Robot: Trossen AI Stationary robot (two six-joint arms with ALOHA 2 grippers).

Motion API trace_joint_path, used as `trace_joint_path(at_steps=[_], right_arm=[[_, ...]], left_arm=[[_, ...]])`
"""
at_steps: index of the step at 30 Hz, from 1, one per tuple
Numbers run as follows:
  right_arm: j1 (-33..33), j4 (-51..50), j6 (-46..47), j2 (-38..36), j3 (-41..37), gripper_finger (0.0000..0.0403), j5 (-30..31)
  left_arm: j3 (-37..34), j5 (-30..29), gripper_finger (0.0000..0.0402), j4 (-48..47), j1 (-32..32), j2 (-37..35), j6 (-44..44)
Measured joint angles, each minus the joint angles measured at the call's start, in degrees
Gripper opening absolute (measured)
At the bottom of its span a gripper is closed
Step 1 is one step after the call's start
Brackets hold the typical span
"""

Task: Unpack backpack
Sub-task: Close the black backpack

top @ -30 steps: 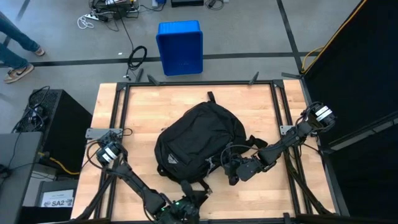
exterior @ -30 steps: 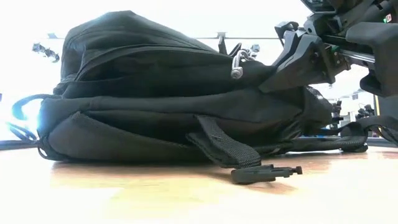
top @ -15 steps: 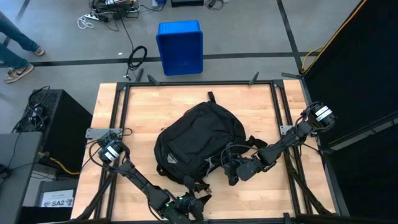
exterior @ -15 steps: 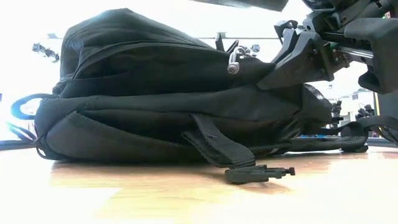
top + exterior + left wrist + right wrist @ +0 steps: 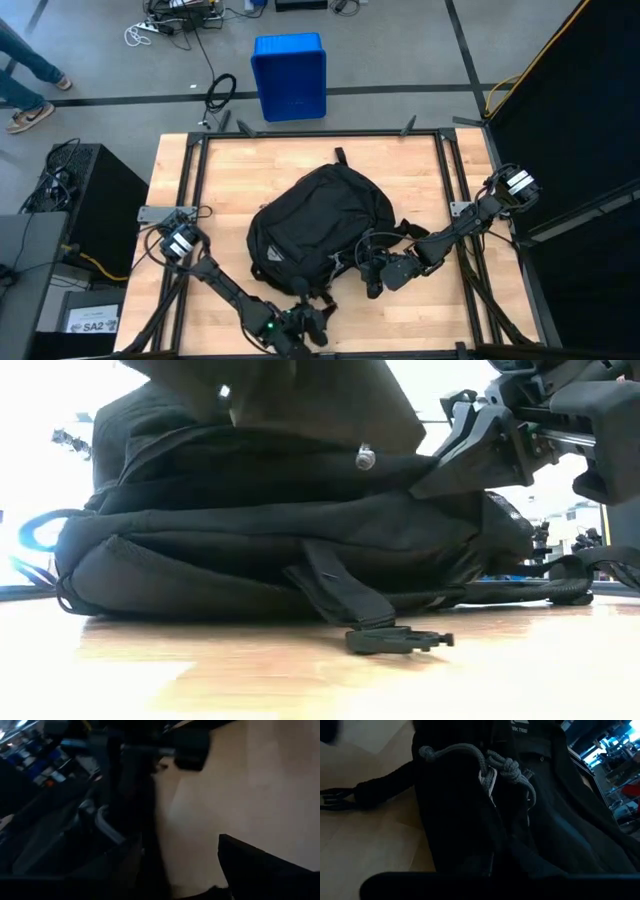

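The left hand (image 5: pixel 300 325) sits at the desk's (image 5: pixel 420 180) near edge, about six o'clock from the backpack (image 5: pixel 320 225); it is part open. The backpack lies flat mid-desk, still closed by the look of it. At its four o'clock side the right hand (image 5: pixel 372 272) is right against the grey zipper cords (image 5: pixel 500 767); it is shut. Judged best: pinch one cord firmly, pull along the zipper line rather than upward, and let the left hand steady the fabric.
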Motion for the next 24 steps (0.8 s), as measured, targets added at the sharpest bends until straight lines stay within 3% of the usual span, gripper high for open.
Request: trace_joint_path(at_steps=[6,24], right_arm=[[0.0,1.5,0.0,0.0,0.0,0.0,-1.8],[-0.1,3.3,1.6,0.0,0.0,0.0,-4.6]], left_arm=[[0.0,-0.6,0.0227,-2.8,1.5,0.0,-0.5],[0.0,-11.2,0.0227,-4.1,1.9,0.0,4.4]])
